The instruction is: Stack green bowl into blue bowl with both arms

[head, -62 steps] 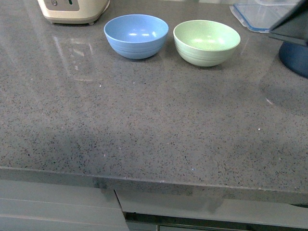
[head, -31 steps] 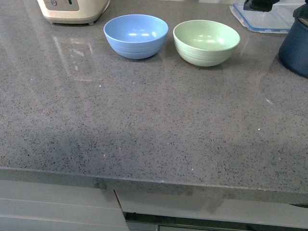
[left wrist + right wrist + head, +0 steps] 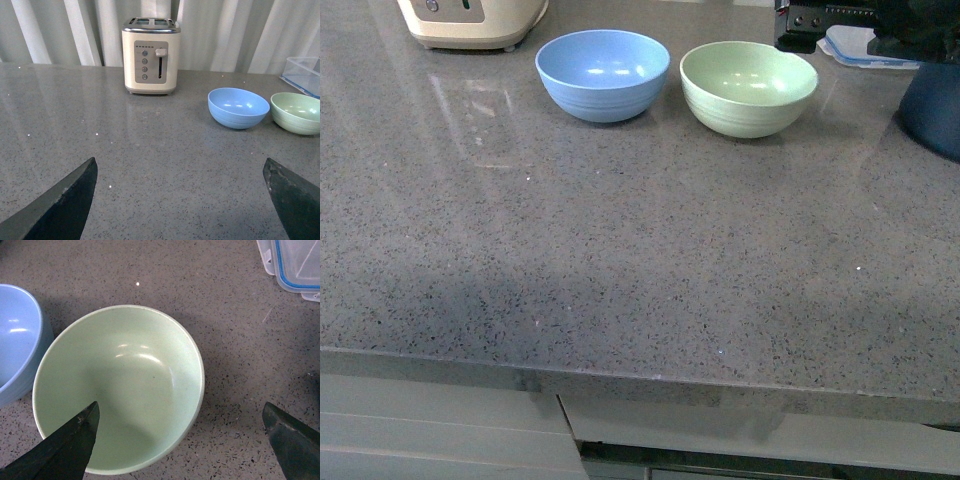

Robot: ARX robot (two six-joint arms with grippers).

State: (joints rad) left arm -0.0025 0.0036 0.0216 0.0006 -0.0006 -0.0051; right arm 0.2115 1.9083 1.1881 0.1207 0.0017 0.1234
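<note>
The blue bowl and the green bowl stand side by side at the back of the grey counter, both upright and empty. My right arm hangs just behind the green bowl. In the right wrist view my right gripper is open above the green bowl. One finger is over the bowl's inside and the other over the counter, with the rim between them. The blue bowl shows at that view's edge. My left gripper is open over bare counter, well away from the blue bowl and green bowl.
A cream toaster stands at the back left. A clear container with a blue rim and a dark navy pot sit at the back right, close to the green bowl. The counter's front edge runs across near me.
My right arm has swung leftward along the back right of the counter and now hangs by the green bowl. Both bowls stay where they were.
</note>
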